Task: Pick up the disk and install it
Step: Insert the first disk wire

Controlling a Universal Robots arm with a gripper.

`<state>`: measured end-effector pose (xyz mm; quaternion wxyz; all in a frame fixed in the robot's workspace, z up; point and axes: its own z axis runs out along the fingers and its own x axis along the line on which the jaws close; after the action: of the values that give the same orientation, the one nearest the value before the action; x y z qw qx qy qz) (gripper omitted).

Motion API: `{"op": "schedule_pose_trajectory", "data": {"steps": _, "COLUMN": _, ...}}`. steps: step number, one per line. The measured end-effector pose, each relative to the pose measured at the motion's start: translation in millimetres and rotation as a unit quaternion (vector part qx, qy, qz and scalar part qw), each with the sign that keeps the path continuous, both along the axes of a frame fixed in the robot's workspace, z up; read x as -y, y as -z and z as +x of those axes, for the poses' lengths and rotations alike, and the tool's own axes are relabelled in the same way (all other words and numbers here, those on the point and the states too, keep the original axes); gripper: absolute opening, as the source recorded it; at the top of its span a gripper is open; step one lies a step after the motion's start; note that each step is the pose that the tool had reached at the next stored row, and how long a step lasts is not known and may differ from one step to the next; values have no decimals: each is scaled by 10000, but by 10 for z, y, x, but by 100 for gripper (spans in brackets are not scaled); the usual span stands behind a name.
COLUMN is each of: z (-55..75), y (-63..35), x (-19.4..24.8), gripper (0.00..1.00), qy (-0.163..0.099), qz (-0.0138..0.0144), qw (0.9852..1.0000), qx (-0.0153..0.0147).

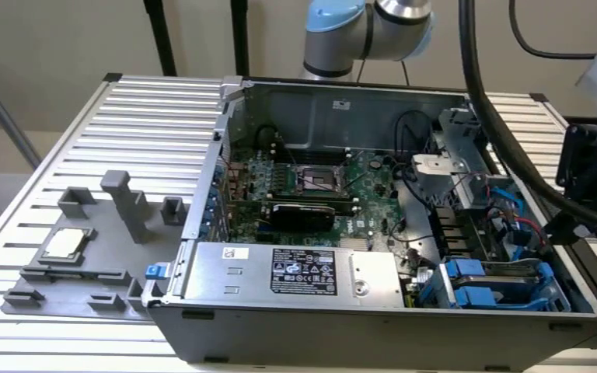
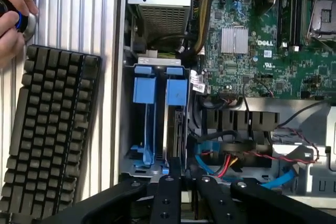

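Observation:
The disk (image 2: 175, 129) stands on edge in the drive cage (image 2: 128, 129) at the corner of the open computer case, its blue rail tab (image 2: 176, 90) facing out. Beside it sits a second blue carrier (image 2: 144, 90). In the exterior view the disk (image 1: 497, 270) lies in the cage at the case's near right corner. My gripper (image 2: 187, 183) hangs close by the end of the cage, its fingertips about level with the case's rim, apart from the disk, and its black body (image 1: 587, 186) is at the exterior view's right edge, above the case's side wall.
The motherboard (image 2: 252, 40) and the grey power-supply box (image 1: 293, 272) fill the case. Red, blue and black cables (image 2: 231, 158) run beside the cage. A grey fixture holds a small silver chip (image 1: 64, 244). A keyboard (image 2: 47, 129) lies by the case, and a hand (image 2: 13, 14) rests on a knob.

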<state>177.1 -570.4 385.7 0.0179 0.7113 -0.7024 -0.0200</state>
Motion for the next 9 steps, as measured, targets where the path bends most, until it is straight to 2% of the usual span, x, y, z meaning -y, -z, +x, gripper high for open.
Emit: {"op": "schedule_pose_trajectory", "data": {"steps": 9, "z": 26, "y": 161, "x": -115, "gripper": 0, "qy": -1, "qz": -4, "qw": 10000, "qx": 0}}
